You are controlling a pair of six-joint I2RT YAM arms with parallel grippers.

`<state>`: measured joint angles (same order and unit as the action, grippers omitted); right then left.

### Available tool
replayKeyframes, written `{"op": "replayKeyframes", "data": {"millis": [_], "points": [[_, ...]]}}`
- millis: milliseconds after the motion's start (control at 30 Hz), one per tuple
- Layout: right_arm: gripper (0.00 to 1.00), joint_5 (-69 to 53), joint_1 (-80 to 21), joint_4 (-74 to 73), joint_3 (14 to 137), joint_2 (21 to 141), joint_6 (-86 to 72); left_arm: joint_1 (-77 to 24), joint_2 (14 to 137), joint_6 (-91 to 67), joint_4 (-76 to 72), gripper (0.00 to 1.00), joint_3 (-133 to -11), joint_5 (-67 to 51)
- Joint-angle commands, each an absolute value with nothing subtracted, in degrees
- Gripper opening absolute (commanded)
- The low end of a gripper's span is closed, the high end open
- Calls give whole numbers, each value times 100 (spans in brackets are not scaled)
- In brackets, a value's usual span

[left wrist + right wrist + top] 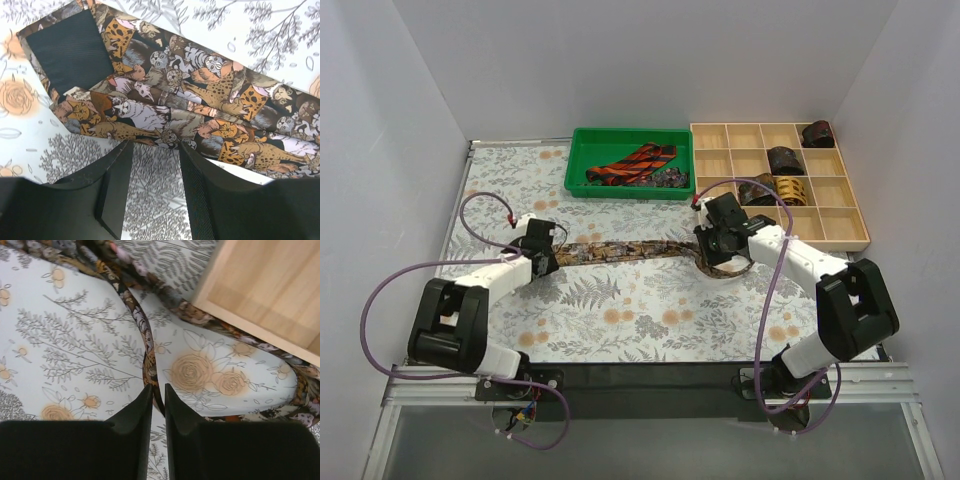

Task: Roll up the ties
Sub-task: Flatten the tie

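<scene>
findings: my right gripper [158,390] is pinched nearly shut on the narrow strip of the cat-print tie [200,110], which lies stretched across the table between both arms. my left gripper [155,150] stands half open and empty at the wide end. risks: the thin pinch may slip once rolling starts, and the unpinned wide end may drag.

Stretched tie [620,250]: we see black, crowded with brown, gold and grey cats.
Table covering [620,300]: we see white, with grey ferns and orange roses.
Bin [630,134]: we see green.
Bin's tie [638,160]: we see red-black stripes.
</scene>
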<state>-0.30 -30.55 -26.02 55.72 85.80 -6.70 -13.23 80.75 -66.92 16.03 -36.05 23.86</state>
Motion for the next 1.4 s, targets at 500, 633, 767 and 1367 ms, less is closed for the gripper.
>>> {"op": "replayKeyframes", "data": {"millis": [500, 633, 767, 1367], "points": [[93, 607, -2690, -2760, 5450, 7726, -124, -343, 10291, -4150, 1319, 44, -5870, 2935], [93, 387, -2689, -2734, 5169, 7655, 193, -9, 10827, -3560, 1037, 44, -6336, 2997], [93, 203, -2690, -2654, 5159, 7848, 439, 658, 11363, -3630, 1090, 45, -6863, 2463], [92, -123, -2707, -2478, 5396, 9079, 2047, 536, 8369, -4192, 1538, 54, -5811, 1091]]}}
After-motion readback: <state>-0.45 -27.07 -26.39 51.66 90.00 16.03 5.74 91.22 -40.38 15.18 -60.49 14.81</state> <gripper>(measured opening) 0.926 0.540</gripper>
